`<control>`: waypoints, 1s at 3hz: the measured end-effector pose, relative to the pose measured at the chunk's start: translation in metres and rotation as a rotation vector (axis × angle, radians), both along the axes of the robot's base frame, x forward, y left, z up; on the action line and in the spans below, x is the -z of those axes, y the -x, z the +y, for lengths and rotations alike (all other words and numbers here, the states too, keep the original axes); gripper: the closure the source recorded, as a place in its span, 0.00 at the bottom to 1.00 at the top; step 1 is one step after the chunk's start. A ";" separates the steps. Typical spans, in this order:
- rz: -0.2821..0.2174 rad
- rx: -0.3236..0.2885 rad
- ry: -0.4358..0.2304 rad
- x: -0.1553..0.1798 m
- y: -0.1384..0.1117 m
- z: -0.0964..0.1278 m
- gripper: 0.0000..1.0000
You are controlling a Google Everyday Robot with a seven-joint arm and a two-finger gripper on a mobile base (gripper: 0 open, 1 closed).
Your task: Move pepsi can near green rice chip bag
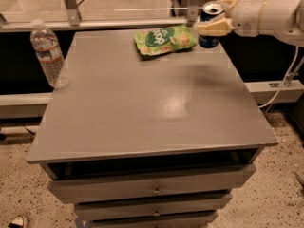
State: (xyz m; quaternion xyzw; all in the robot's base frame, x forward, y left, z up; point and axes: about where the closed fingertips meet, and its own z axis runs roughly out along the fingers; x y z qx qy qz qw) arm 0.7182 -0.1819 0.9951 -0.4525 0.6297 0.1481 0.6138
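The pepsi can (209, 38), dark blue with a silver top, is held upright at the far right of the grey tabletop (142, 103). My gripper (214, 19) comes in from the right on a white arm and is shut on the can, with cream fingers (213, 28) around its upper part. The green rice chip bag (164, 39) lies flat at the back of the table, just left of the can, its right end close to it. I cannot tell whether the can rests on the table or hovers just above it.
A clear plastic water bottle (48, 53) stands at the table's left edge. The table has drawers (152, 190) below its front. A white cable (285, 80) hangs at the right. A metal rail (95, 25) runs behind the table.
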 end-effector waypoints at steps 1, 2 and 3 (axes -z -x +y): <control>-0.006 0.017 -0.033 0.009 -0.036 0.008 1.00; 0.016 0.059 -0.049 0.027 -0.058 0.006 1.00; 0.036 0.093 -0.067 0.043 -0.072 0.000 0.83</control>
